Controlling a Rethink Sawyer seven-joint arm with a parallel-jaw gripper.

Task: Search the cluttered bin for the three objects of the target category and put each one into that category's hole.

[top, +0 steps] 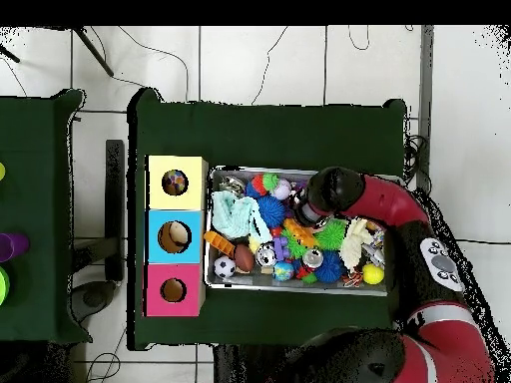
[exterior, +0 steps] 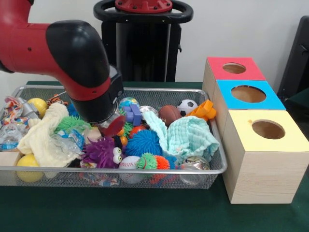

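Note:
A wire mesh bin (exterior: 218,166) is packed with toys: a blue spiky ball (exterior: 144,141), a purple fuzzy toy with eyes (exterior: 101,152), a green spiky ball (exterior: 72,124), a baseball (exterior: 128,163), a soccer ball (exterior: 187,106) and a brown football (exterior: 169,114). My gripper (exterior: 112,128) is lowered into the bin's middle left, just above the purple toy and beside the blue ball. The arm's black wrist hides most of it. In the overhead view the gripper (top: 305,212) is over the bin (top: 299,286), near the blue spiky ball (top: 271,210).
Three wooden boxes with holes stand beside the bin: red-topped (exterior: 234,68), blue-topped (exterior: 248,93) and yellow-topped (exterior: 268,129). A teal cloth (exterior: 190,137) and a cream cloth (exterior: 46,135) lie over other toys. Yellow balls (exterior: 37,105) and an orange block (exterior: 205,110) sit near the bin's walls.

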